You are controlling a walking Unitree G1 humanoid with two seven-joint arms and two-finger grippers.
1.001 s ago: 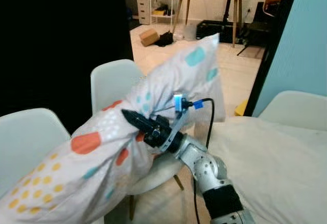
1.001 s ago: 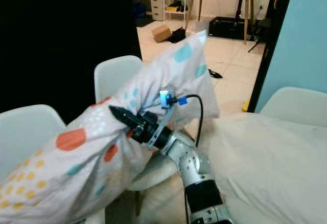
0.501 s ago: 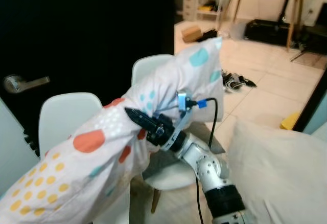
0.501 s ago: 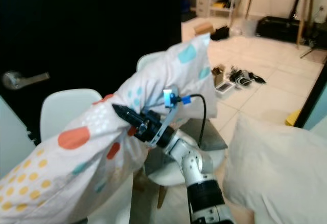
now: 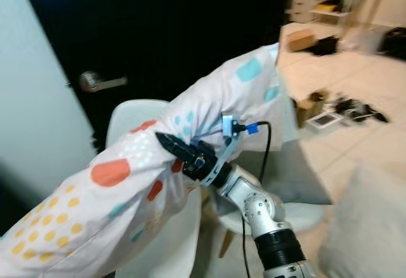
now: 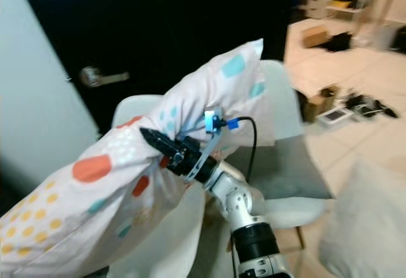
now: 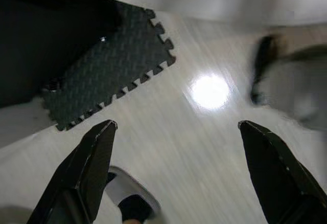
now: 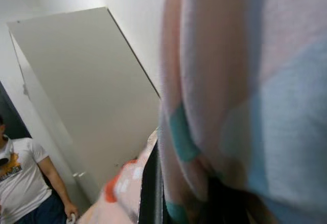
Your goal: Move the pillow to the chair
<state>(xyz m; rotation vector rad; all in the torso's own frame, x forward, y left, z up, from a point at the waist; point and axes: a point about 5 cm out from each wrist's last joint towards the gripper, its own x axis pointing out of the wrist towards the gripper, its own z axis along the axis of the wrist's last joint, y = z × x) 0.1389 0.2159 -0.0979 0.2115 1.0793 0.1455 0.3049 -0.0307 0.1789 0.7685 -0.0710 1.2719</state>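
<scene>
The pillow (image 5: pixel 120 189) is large and white with orange, yellow and teal dots. It hangs in the air across the left and middle of the eye views. My right gripper (image 5: pixel 170 146) is shut on a bunch of its fabric near the middle, with the black fingers (image 6: pixel 155 141) pressed into the cloth. A white chair (image 5: pixel 130 118) stands right behind the pillow, partly hidden by it. A second white chair (image 6: pixel 282 100) with a grey seat pad (image 5: pixel 292 173) is to its right. My left gripper (image 7: pixel 176 126) hangs open over the floor, holding nothing.
A dark door with a metal handle (image 5: pixel 95 81) and a pale wall (image 5: pixel 38 87) are behind the chairs. A pale cushion (image 5: pixel 371 227) sits low on the right. A black foam mat (image 7: pixel 102 70) lies on the floor. A person in a white T-shirt (image 8: pixel 20 183) stands nearby.
The camera has swung left: the door handle and pale wall came into view, and the far room and pale cushion slid right. The pillow stays in my right gripper.
</scene>
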